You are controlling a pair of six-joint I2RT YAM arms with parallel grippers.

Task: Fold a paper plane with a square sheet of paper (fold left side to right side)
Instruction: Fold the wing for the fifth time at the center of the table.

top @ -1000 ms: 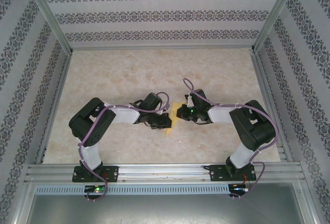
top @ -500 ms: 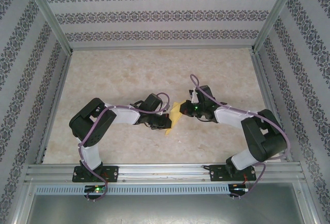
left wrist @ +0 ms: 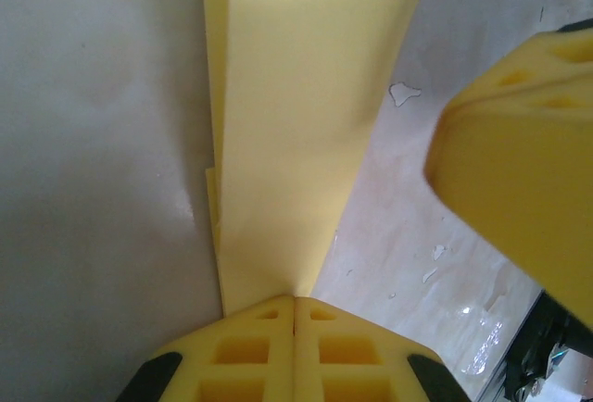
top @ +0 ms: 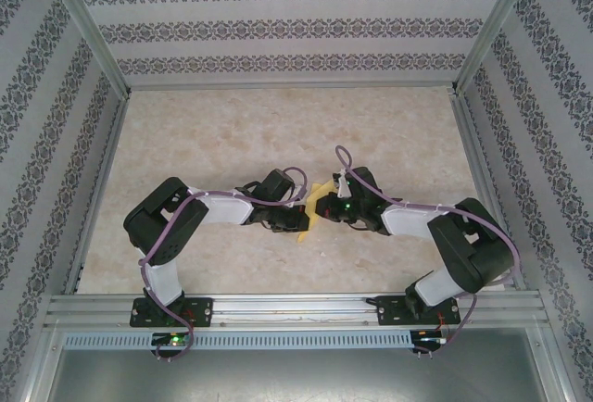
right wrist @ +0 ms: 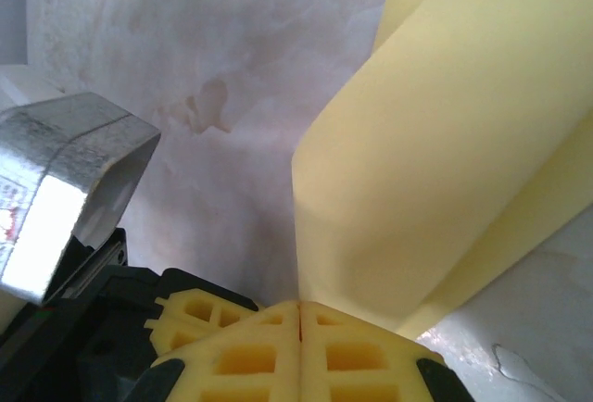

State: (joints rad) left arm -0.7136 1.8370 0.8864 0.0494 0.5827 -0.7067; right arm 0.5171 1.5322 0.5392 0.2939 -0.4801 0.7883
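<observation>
— Paper first: where is it?
— Around the middle of the worktop, caught between the two arms. It's yellow and folded into a long narrow strip, with layered edges showing down one side.
— What's the left side doing?
— The left claw is clenched on one end of the paper. Seen up close, its yellow pads meet with no gap, and the strip comes straight out of the seam between them.
— And over on the right?
— The right claw is clenched too, gripping the paper from the other side. Its pads are pressed together, and the sheet fans up and away from them with a soft bend.
— How close are the two?
— Very close, almost nose to nose. I can't tell whether the paper touches the worktop.
</observation>
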